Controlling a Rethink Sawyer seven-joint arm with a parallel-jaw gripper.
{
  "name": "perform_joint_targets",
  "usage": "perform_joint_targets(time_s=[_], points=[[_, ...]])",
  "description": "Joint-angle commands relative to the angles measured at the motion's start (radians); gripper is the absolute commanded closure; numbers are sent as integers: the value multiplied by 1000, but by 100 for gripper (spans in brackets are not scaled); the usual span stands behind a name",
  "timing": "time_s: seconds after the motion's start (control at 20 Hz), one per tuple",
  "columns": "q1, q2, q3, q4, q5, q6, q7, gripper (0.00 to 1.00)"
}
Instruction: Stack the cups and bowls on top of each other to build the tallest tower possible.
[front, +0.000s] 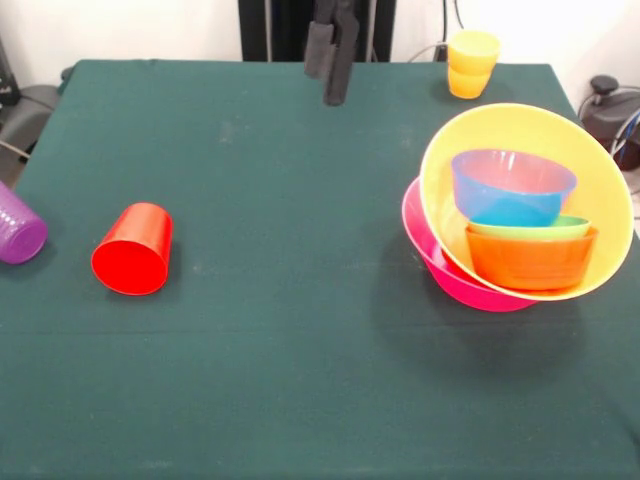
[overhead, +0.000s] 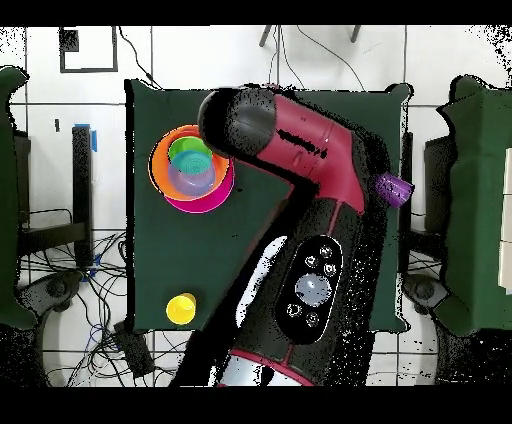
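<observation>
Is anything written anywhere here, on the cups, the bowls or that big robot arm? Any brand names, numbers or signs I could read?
No readable text in either view.
The cups, like the red cup, and the bowls, like the yellow-orange bowl, are plain coloured plastic with no print.
The arm has round buttons with small markings, too small to read.

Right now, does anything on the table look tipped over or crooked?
Yes. The red cup and the purple cup lie on their sides at the left. The yellow-orange bowl sits steeply tilted in the pink bowl, with the smaller bowls slumped inside.
</observation>
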Motion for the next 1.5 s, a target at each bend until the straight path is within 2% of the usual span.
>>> perform_joint_targets(time_s=[0.05, 0.95, 1.5], points=[[42, -12, 148, 89, -81, 42, -97, 0], [125, -62, 89, 175, -73, 28, 32, 0], [102, -55, 117, 185, -66, 5, 0, 0]])
